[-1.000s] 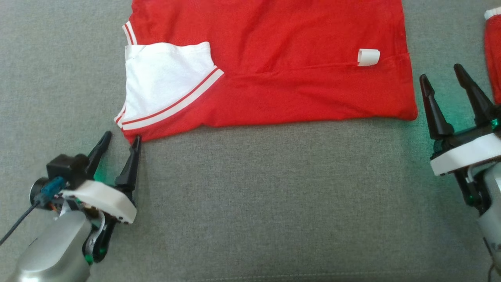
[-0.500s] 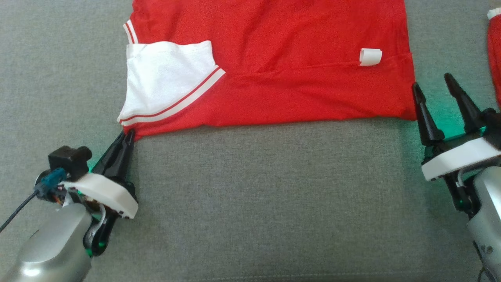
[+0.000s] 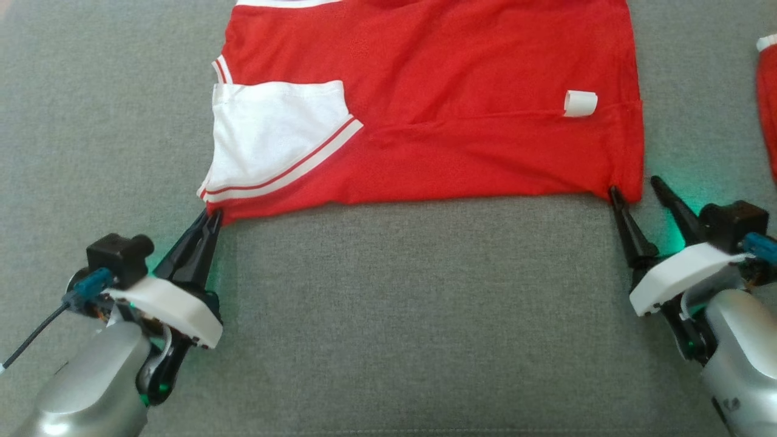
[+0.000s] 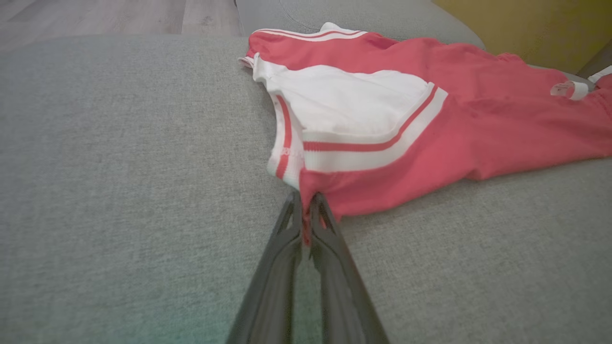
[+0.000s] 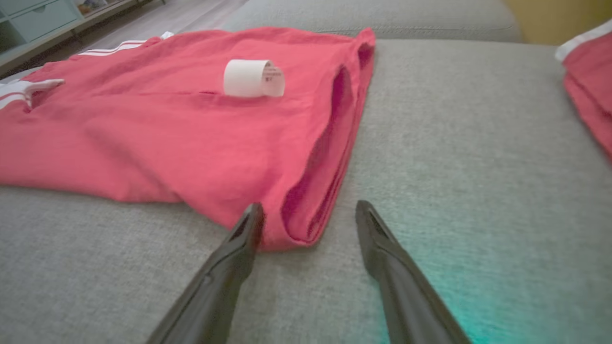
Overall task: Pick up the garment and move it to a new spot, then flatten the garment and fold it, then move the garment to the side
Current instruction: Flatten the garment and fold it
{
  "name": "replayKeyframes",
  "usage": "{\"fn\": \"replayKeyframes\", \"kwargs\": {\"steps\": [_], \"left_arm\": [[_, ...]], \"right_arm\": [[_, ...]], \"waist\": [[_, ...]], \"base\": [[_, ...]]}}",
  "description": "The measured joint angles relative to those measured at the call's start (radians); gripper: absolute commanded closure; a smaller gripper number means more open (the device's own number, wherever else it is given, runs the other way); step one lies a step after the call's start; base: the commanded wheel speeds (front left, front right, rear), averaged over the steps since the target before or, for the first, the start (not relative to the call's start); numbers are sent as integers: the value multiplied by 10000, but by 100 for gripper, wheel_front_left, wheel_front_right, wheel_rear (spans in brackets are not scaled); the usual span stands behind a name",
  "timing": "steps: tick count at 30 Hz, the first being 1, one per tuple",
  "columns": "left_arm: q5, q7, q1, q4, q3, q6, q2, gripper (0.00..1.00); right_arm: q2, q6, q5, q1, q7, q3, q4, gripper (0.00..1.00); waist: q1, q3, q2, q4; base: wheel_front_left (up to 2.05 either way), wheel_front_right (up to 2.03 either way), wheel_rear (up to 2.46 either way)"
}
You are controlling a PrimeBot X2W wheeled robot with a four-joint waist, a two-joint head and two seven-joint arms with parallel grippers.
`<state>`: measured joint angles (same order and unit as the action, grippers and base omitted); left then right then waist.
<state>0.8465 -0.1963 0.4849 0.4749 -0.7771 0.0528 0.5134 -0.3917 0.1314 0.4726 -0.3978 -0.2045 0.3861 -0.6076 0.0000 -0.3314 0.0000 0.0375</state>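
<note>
A red garment (image 3: 449, 91) with a white, red-striped sleeve (image 3: 273, 133) lies folded on the grey cushion (image 3: 394, 315); a curled white label (image 3: 580, 103) sits near its right edge. My left gripper (image 3: 211, 215) is shut on the garment's near left corner (image 4: 306, 200). My right gripper (image 3: 636, 185) is open, its two fingers straddling the garment's near right corner (image 5: 296, 229) without closing on it. In the right wrist view the right gripper (image 5: 308, 210) shows the corner fold between the fingers.
A second red cloth (image 3: 768, 97) with a white edge lies at the far right of the cushion, also seen as the red cloth (image 5: 588, 86). Wooden floor (image 4: 119, 16) lies beyond the cushion's far edge.
The left gripper closed on the garment's near left corner. The right gripper moved left and back until its open fingers straddle the near right corner. The camera shifted slightly.
</note>
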Motion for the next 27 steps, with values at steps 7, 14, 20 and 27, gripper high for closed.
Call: {"fn": "replayKeyframes", "kwargs": {"steps": [7, 14, 20, 27], "left_arm": [[-33, 2, -1, -63, -111, 15, 15, 100], [-44, 52, -433, -395, -428, 186, 150, 100], [-44, 194, -1323, -1089, -732, 151, 491, 100], [-245, 192, -2728, -2314, -1060, -589, 947, 100]], "right_arm": [[-198, 0, 579, -323, 171, 623, -261, 100], [-1149, 0, 1323, 58, 169, 1062, -19, 100], [-1781, 0, 1820, 892, 299, 1296, 573, 100], [-2280, 0, 2293, 2859, 439, 1116, 1639, 100]], "waist": [[1, 169, 0, 87], [0, 746, 0, 146], [-1, 1208, 0, 111], [-1, 1600, 0, 58]], "base": [[0, 0, 0], [0, 0, 0], [0, 0, 0], [0, 0, 0]]}}
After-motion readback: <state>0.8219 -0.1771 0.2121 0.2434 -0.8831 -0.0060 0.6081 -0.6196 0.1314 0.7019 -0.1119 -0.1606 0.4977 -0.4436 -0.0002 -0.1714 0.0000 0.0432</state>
